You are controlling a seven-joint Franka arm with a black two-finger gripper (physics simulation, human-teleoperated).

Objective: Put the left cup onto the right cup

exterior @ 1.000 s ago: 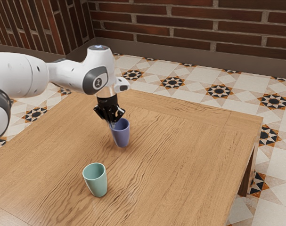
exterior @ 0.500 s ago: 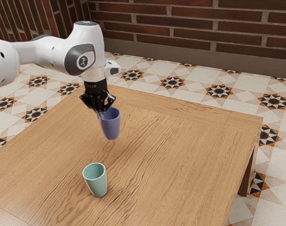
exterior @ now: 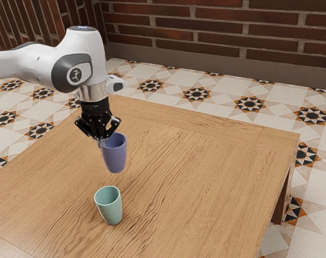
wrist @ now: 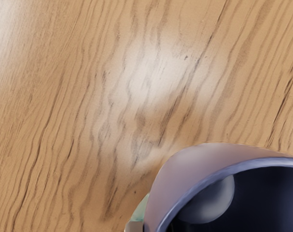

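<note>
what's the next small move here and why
Probably shift the purple cup until centred over the green cup, then lower. The gripper holds it clear of the table, and the green cup peeks out beside it in the wrist view, so it seems off-centre.

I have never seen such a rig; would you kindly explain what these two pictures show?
It is a simulated robot arm with a black two-finger gripper. One picture is taken from the side of the wooden table; the other from a camera on the arm's hand, looking down. The gripper is shut on the rim of a blue cup, held tilted in the air; that cup is the big curved shape in the hand's picture. A green cup stands upright on the table, below it in the side picture.
</note>
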